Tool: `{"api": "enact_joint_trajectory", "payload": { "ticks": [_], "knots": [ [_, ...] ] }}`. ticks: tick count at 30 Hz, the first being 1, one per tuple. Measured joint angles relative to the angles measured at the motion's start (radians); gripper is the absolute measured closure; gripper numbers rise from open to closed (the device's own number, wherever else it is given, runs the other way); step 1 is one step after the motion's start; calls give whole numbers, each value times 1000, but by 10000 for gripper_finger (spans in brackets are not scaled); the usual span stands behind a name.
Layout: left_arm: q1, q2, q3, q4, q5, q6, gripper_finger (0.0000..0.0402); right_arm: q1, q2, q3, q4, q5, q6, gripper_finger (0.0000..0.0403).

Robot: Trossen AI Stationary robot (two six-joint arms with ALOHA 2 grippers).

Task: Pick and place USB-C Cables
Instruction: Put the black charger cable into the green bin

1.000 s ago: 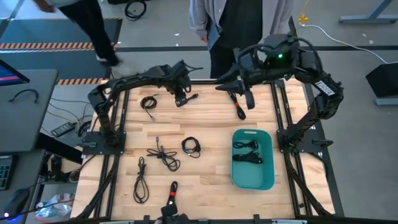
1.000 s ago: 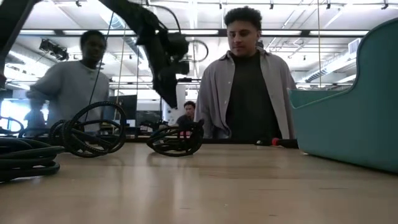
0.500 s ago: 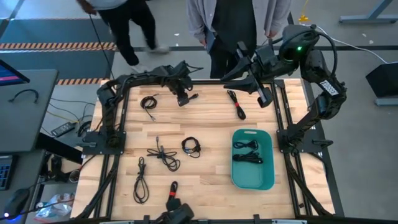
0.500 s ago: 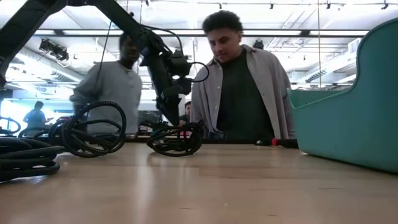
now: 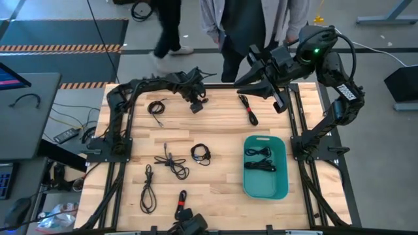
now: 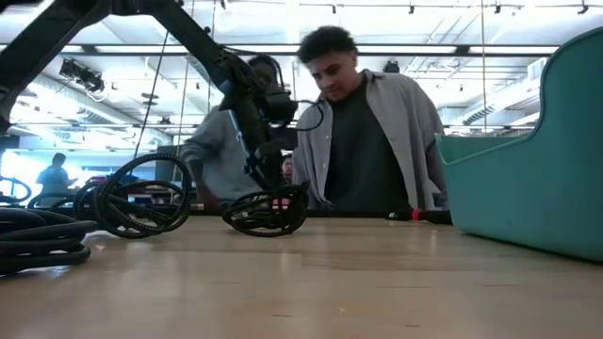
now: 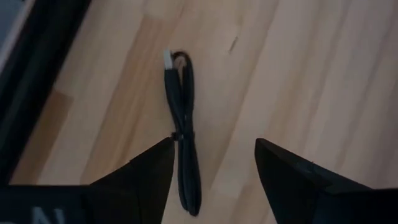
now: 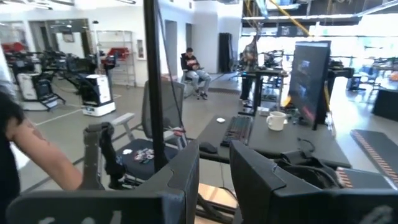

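Note:
Several USB-C cables lie on the wooden table (image 5: pixel 222 130) as small black bundles: a loop (image 5: pixel 157 108) at the far left, a straight bundle (image 5: pixel 249 109) at the far right, a coil (image 5: pixel 201 154) in the middle, and others nearer, one with a red band (image 5: pixel 181 201). Two more lie in the teal tub (image 5: pixel 279 183). My left gripper (image 7: pixel 214 180) is open, low over the far middle of the table. A tied bundle (image 7: pixel 185 143) lies flat just beside one of its fingers. My right gripper (image 8: pixel 214 168) is raised above the far right, slightly open, with nothing between its fingers.
Two people stand just beyond the far edge (image 5: pixel 241 26). Black frame rails (image 5: pixel 124 130) run along both sides of the table. Bare wood lies between the coil and the tub. A grey desk (image 5: pixel 19 111) stands off the table's left side.
My left gripper has come down toward the table over the tied bundle at the far middle. My right gripper has swung up and toward the table's far right, tipping to level, then held still. One person behind the table has walked toward the right.

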Motion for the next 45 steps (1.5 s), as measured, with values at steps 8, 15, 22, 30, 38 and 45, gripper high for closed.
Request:
{"api": "enact_joint_trajectory", "payload": {
  "ticks": [8,15,22,30,38,45],
  "knots": [
    [2,73,0,2,-8,-25,164,25,0,0,32,-37,19,307],
    [8,94,3,15,-16,-55,168,44,0,0,33,-37,20,307],
    [13,98,3,21,-25,-86,232,44,0,0,38,-37,38,307],
    [15,100,20,7,54,-131,356,44,1,0,38,-37,60,307],
    [-58,98,155,-93,44,-38,286,44,0,0,36,-48,72,307],
    [-105,98,282,-119,-2,-13,221,44,0,0,36,-64,87,307]
  ]
}}
